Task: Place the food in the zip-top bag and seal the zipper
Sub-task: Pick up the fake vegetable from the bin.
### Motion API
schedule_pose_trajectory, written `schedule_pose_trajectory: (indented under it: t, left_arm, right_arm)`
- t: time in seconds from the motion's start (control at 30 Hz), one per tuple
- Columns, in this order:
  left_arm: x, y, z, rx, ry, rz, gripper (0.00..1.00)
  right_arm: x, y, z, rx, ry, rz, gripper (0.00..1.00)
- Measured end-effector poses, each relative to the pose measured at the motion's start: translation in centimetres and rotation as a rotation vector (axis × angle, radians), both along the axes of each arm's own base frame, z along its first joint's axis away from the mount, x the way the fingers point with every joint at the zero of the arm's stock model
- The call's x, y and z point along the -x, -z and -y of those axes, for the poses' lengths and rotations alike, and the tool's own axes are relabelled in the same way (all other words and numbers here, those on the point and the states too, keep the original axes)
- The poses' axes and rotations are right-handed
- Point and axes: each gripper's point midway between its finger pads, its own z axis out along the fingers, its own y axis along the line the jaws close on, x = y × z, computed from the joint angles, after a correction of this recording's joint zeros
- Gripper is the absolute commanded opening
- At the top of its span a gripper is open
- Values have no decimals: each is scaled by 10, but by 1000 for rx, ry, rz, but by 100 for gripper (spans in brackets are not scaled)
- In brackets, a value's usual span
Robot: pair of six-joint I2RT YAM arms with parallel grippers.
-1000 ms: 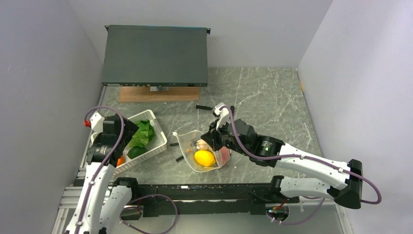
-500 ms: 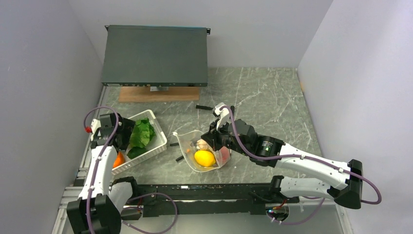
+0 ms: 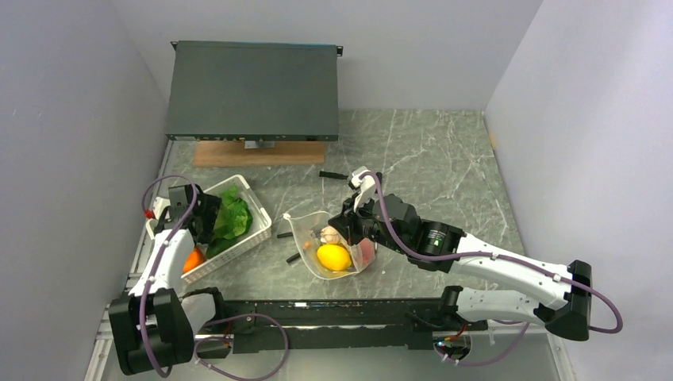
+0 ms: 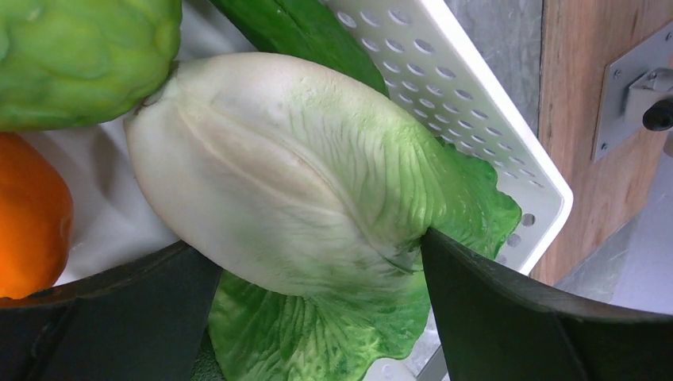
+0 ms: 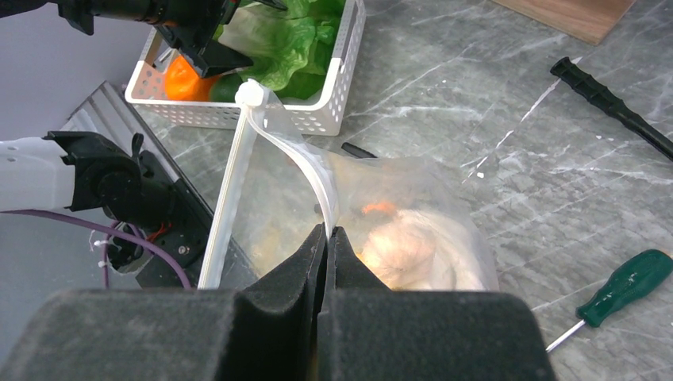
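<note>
Swung inward since earlier, the left gripper (image 3: 208, 224) hangs over the white basket (image 3: 255, 208). The zip-top bag (image 3: 300, 232) lies on the counter (image 3: 428, 167) with the lemon (image 3: 333, 256) inside. Left wrist: fingers (image 4: 492, 317) apart, flanking the leafy green piece (image 4: 301, 175). Right wrist: the right gripper (image 5: 326, 232) pinches the zipper (image 5: 230, 190).

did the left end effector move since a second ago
Yes. The left end effector has come down toward the white basket.
</note>
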Motion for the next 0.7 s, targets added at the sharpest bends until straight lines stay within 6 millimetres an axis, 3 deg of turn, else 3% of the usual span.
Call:
schedule_pose_trajectory:
  t: [0.2,0.3,0.7]
  left_arm:
    - [-4,4,-4,-11,-18,4,99]
    - [-5,9,-6,-6,-38,6,93]
    - [6,14,-6,2,-80,40,32]
  right_arm:
    - [0,0,0,0,1,0,0]
    - [0,0,0,0,1,0,0]
    - [0,0,0,0,1,0,0]
